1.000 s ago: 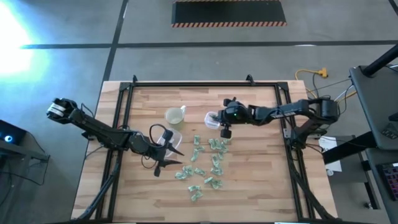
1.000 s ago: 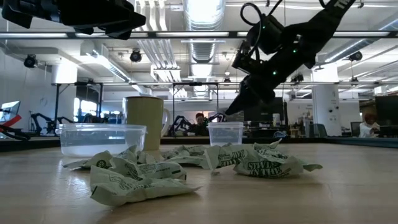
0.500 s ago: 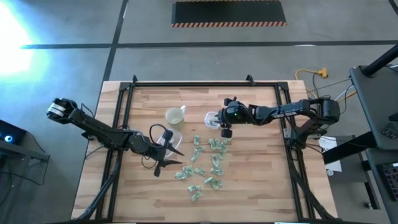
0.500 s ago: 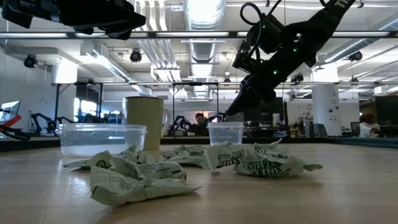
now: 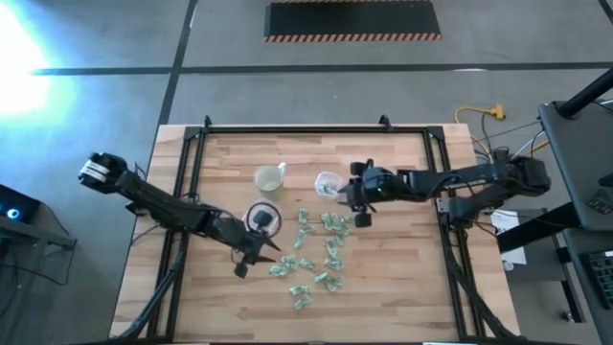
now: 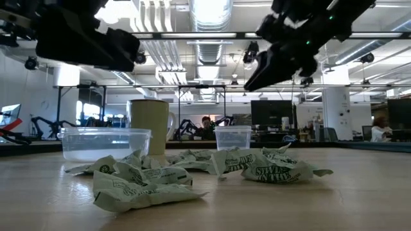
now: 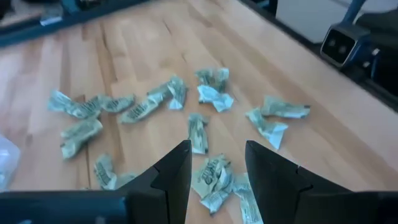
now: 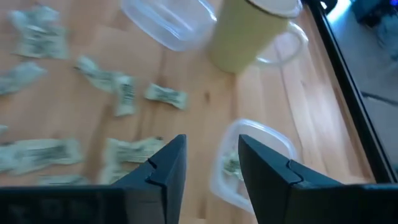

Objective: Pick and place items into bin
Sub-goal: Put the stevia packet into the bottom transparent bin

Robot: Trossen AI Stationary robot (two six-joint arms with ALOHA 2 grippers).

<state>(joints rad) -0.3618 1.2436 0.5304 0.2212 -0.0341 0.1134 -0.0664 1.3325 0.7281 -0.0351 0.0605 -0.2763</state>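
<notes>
Several small pale-green and white crinkled items (image 5: 321,251) lie loose on the wooden table (image 5: 402,287), around its middle. In the left wrist view the items (image 7: 198,132) lie ahead of my open left gripper (image 7: 217,163), which hangs above the table at their left edge (image 5: 259,259). A small clear bin (image 5: 329,182) stands farther back with one green item (image 8: 231,165) inside. My right gripper (image 8: 212,155) is open and empty. It hovers just right of the bin (image 5: 354,206), above the items' far end.
A pale yellowish cup (image 5: 270,178) stands left of the small bin. A larger clear container (image 5: 263,218) sits nearer, close to my left gripper. A dark metal frame (image 5: 287,128) runs round the table. Bare wood lies along the near edge and at the far right.
My right gripper has risen and drawn back from over the small bin toward the table's right edge. My left gripper has come down toward the items and tipped a little. The items on the table have stayed where they were.
</notes>
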